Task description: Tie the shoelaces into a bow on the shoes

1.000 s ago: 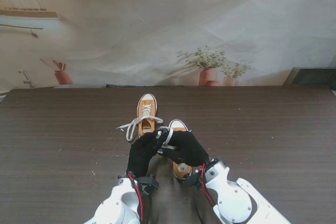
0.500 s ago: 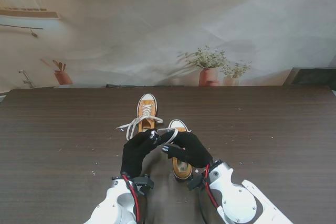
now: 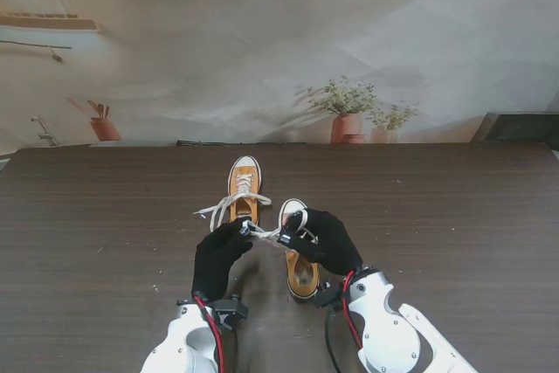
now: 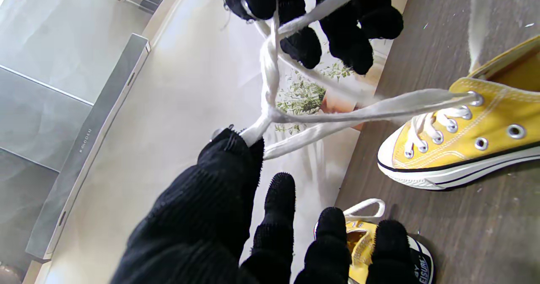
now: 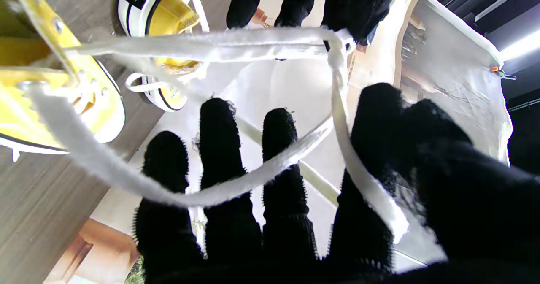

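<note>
In the stand view, lower centre-left of the frame, the left hand (image 3: 218, 253) pinches one white lace end at its thumb and forefinger, the other fingers spread loosely; the left wrist view shows the pinch closed right beside the crossing of the shoelace (image 4: 270, 106). Just up from that hand stands the farther yellow sneaker (image 3: 244, 189), its own laces lying loose across it toward the left. The lace strand (image 3: 265, 234) bridges the short gap between the two hands, its long axis running left to right, roughly level. Right of centre, the right hand (image 3: 321, 239) hovers over the nearer yellow sneaker (image 3: 300, 268), holding lace between thumb and forefinger, with another strand draped over its remaining fingers. Judging from this, pulling the hands apart along that axis would tighten the crossing; the left hand is nearer to it.
</note>
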`<act>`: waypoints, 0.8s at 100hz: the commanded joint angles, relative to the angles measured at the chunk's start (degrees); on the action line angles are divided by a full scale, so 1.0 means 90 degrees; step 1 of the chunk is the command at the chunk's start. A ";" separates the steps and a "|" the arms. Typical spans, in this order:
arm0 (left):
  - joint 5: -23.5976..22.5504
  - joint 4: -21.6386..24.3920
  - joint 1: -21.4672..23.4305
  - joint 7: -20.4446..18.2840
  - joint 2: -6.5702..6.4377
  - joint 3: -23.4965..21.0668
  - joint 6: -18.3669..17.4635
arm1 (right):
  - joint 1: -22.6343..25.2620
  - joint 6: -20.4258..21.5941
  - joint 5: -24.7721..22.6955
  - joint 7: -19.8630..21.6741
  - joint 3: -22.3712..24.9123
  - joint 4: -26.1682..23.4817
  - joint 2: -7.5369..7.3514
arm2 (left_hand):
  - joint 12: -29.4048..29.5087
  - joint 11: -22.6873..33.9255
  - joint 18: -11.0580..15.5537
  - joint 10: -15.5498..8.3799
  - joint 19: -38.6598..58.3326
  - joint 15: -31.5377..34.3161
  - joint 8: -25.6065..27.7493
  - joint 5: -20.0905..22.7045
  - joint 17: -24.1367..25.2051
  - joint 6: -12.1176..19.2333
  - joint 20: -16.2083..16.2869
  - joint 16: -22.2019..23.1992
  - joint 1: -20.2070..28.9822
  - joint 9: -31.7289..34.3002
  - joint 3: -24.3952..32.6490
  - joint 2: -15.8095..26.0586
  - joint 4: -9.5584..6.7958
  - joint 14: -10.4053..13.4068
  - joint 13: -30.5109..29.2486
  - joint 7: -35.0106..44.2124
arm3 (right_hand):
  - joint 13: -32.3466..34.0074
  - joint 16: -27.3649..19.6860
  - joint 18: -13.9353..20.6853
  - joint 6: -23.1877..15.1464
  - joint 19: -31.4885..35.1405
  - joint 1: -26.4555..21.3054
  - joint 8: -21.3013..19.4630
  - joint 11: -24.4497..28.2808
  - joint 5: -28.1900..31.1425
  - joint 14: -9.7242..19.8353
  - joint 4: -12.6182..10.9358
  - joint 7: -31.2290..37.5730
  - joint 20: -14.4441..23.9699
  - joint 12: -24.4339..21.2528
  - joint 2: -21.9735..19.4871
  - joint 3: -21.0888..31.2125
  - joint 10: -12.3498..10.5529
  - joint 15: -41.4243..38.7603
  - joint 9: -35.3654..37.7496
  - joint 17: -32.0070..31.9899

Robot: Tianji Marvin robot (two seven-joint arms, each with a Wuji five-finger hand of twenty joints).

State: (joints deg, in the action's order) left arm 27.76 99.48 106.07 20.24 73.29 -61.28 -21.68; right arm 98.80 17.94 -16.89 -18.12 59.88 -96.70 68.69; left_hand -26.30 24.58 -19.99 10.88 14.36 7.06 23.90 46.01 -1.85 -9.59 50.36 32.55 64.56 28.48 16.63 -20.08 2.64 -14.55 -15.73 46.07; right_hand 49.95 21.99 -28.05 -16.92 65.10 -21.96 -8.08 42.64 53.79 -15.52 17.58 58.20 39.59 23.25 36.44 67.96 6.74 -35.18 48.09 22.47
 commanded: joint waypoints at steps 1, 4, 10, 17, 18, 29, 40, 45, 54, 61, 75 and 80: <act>0.0002 0.0031 0.0015 -0.0184 -0.0029 -0.0027 -0.0044 | 0.0042 0.0040 0.0023 0.0102 0.0033 -0.0050 -0.0004 | -0.0090 0.0099 0.0223 -0.0219 0.0031 0.0147 0.0028 0.0152 0.0045 0.0433 0.0108 0.0194 0.0072 -0.0042 -0.0134 0.0112 0.0051 0.0078 -0.0103 0.0184 | 0.0173 -0.0156 0.0225 -0.0639 -0.0146 -0.0012 0.0269 -0.0261 0.0027 0.0161 0.0128 -0.0077 -0.0249 -0.0245 0.0128 0.0015 -0.0260 0.0279 0.0221 0.0105; 0.0012 0.0016 0.0013 -0.0204 -0.0032 -0.0031 -0.0053 | 0.0037 0.0065 0.0025 0.0069 0.0031 -0.0038 0.0005 | -0.0089 0.0093 0.0223 -0.0215 0.0029 0.0156 0.0020 0.0144 0.0053 0.0424 0.0107 0.0193 0.0080 -0.0049 -0.0159 0.0127 0.0046 0.0079 -0.0089 0.0171 | 0.0314 -0.0186 0.0207 -0.0801 -0.0180 -0.0034 0.0394 -0.0377 -0.0141 0.0130 0.0110 -0.0188 -0.0351 -0.0332 0.0105 -0.0063 -0.0262 0.0366 0.0388 0.0194; 0.0028 0.0015 0.0017 -0.0224 -0.0036 -0.0031 -0.0063 | 0.0042 0.0108 0.0103 0.0075 0.0035 -0.0035 0.0015 | -0.0090 0.0088 0.0232 -0.0217 0.0026 0.0180 0.0008 0.0145 0.0067 0.0417 0.0107 0.0192 0.0097 -0.0055 -0.0212 0.0151 0.0036 0.0081 -0.0059 0.0155 | 0.0519 -0.0202 0.0134 -0.1053 -0.0171 -0.0035 0.0833 -0.0602 -0.0842 0.0068 0.0086 -0.0428 -0.0509 -0.0467 0.0055 -0.0181 -0.0221 0.0519 0.0659 0.0317; 0.0030 0.0004 0.0017 -0.0244 -0.0040 -0.0032 -0.0084 | 0.0048 0.0124 0.0142 0.0013 0.0040 -0.0027 0.0035 | -0.0095 0.0083 0.0219 -0.0207 0.0034 0.0360 0.0003 0.0155 0.0064 0.0424 0.0113 0.0206 0.0157 -0.0046 -0.0341 0.0179 -0.0005 0.0086 0.0026 0.0139 | 0.0788 -0.0129 0.0030 -0.1236 -0.0042 -0.0030 0.0803 -0.0607 -0.1376 0.0022 0.0057 -0.0397 -0.0537 -0.0484 0.0014 -0.0199 -0.0204 0.0464 0.0936 0.0482; 0.0032 0.0004 0.0017 -0.0247 -0.0041 -0.0033 -0.0087 | 0.0048 0.0128 0.0130 -0.0009 0.0041 -0.0022 0.0039 | -0.0095 0.0080 0.0221 -0.0214 0.0033 0.0382 0.0003 0.0156 0.0068 0.0422 0.0113 0.0204 0.0165 -0.0051 -0.0359 0.0184 -0.0011 0.0088 0.0044 0.0138 | 0.0829 -0.0118 0.0022 -0.1263 -0.0018 -0.0032 0.0788 -0.0597 -0.1408 0.0028 0.0054 -0.0403 -0.0532 -0.0481 0.0014 -0.0199 -0.0206 0.0445 0.0977 0.0516; 0.0009 0.0004 0.0025 -0.0262 -0.0048 -0.0038 -0.0111 | 0.0053 0.0148 -0.0100 -0.0279 0.0061 0.0019 0.0078 | -0.0100 0.0074 0.0219 -0.0216 0.0034 0.0776 0.0000 0.0156 0.0064 0.0424 0.0111 0.0140 0.0241 -0.0042 -0.0532 0.0235 -0.0061 0.0098 0.0217 0.0113 | 0.1282 -0.0001 -0.0077 -0.1291 0.0238 -0.0097 0.0630 -0.0485 -0.1565 0.0038 0.0013 -0.0448 -0.0489 -0.0430 0.0057 -0.0156 -0.0212 0.0223 0.1432 0.0900; -0.0004 0.0004 0.0035 -0.0285 -0.0056 -0.0044 -0.0120 | 0.0043 0.0167 -0.0476 -0.0704 0.0063 0.0093 0.0131 | -0.0100 0.0066 0.0216 -0.0208 0.0033 0.1112 0.0000 0.0154 0.0067 0.0424 0.0111 0.0039 0.0268 -0.0046 -0.0597 0.0252 -0.0082 0.0109 0.0371 0.0106 | 0.1570 0.0047 -0.0150 -0.1211 0.0383 -0.0368 0.0587 -0.0395 -0.1375 0.0087 -0.0018 -0.0435 -0.0513 -0.0339 0.0296 -0.0069 -0.0260 0.0131 0.1630 0.1218; 0.0003 0.0015 0.0044 -0.0292 -0.0058 -0.0043 -0.0127 | 0.0027 0.0178 -0.0600 -0.0989 0.0033 0.0143 0.0184 | -0.0101 0.0067 0.0221 -0.0219 0.0033 0.1155 0.0000 0.0153 0.0069 0.0419 0.0111 0.0012 0.0272 -0.0045 -0.0605 0.0256 -0.0084 0.0109 0.0392 0.0105 | 0.1517 0.0040 -0.0085 -0.1041 0.0290 -0.0655 0.0668 -0.0392 -0.1057 0.0137 -0.0031 -0.0382 -0.0626 -0.0283 0.0545 0.0038 -0.0269 0.0223 0.1590 0.1090; 0.0006 0.0021 0.0054 -0.0313 -0.0065 -0.0042 -0.0141 | -0.0015 0.0136 -0.0868 -0.1431 -0.0016 0.0229 0.0259 | -0.0100 0.0062 0.0218 -0.0215 0.0033 0.1243 0.0003 0.0148 0.0068 0.0431 0.0111 -0.0034 0.0275 -0.0050 -0.0620 0.0265 -0.0087 0.0117 0.0430 0.0106 | 0.1419 0.0075 0.0003 -0.0701 0.0297 -0.1041 0.0983 -0.0398 -0.0516 0.0236 -0.0042 -0.0076 -0.0742 -0.0261 0.0873 0.0147 -0.0334 0.0290 0.1537 0.0986; 0.0012 0.0028 0.0066 -0.0352 -0.0076 -0.0049 -0.0137 | -0.0020 0.0119 -0.0880 -0.1508 -0.0029 0.0227 0.0281 | -0.0098 0.0057 0.0223 -0.0205 0.0031 0.1288 0.0006 0.0148 0.0072 0.0428 0.0110 -0.0070 0.0278 -0.0056 -0.0630 0.0271 -0.0089 0.0108 0.0454 0.0106 | 0.1452 0.0092 -0.0010 -0.0533 0.0341 -0.1233 0.1052 -0.0385 -0.0261 0.0262 -0.0066 -0.0029 -0.0754 -0.0290 0.1009 0.0209 -0.0346 0.0234 0.1645 0.1048; 0.0002 0.0013 0.0068 -0.0382 -0.0083 -0.0057 -0.0172 | -0.0038 0.0119 -0.0959 -0.1613 -0.0038 0.0255 0.0295 | -0.0097 0.0051 0.0217 -0.0209 0.0032 0.1355 0.0005 0.0145 0.0067 0.0442 0.0109 -0.0128 0.0280 -0.0061 -0.0650 0.0276 -0.0092 0.0106 0.0467 0.0103 | 0.1488 0.0113 0.0013 -0.0210 0.0389 -0.1466 0.1043 -0.0369 -0.0003 0.0325 -0.0101 0.0095 -0.0764 -0.0283 0.1187 0.0314 -0.0377 0.0152 0.1770 0.1096; 0.0005 0.0004 0.0063 -0.0384 -0.0083 -0.0057 -0.0178 | -0.0042 0.0121 -0.0977 -0.1632 -0.0040 0.0264 0.0297 | -0.0098 0.0052 0.0220 -0.0211 0.0031 0.1376 0.0027 0.0137 0.0068 0.0451 0.0109 -0.0152 0.0287 -0.0057 -0.0653 0.0282 -0.0094 0.0110 0.0471 0.0122 | 0.1487 0.0114 0.0022 -0.0181 0.0401 -0.1525 0.0989 -0.0361 0.0094 0.0350 -0.0114 0.0164 -0.0765 -0.0274 0.1230 0.0352 -0.0396 0.0140 0.1808 0.1109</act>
State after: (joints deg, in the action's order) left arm 28.06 99.20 106.49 17.71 72.62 -61.71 -22.99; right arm 98.54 19.00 -25.43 -33.14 59.60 -94.30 71.26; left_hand -26.30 24.59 -19.99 10.88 14.36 17.95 23.90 46.01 -1.29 -9.49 50.36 32.43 64.67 28.48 12.80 -19.10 2.59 -14.55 -12.97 46.12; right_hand 62.58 22.09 -28.80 -19.28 67.65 -33.52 0.01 38.38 52.50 -14.09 18.08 58.24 33.43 20.27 45.86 69.28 5.24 -33.18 62.76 32.18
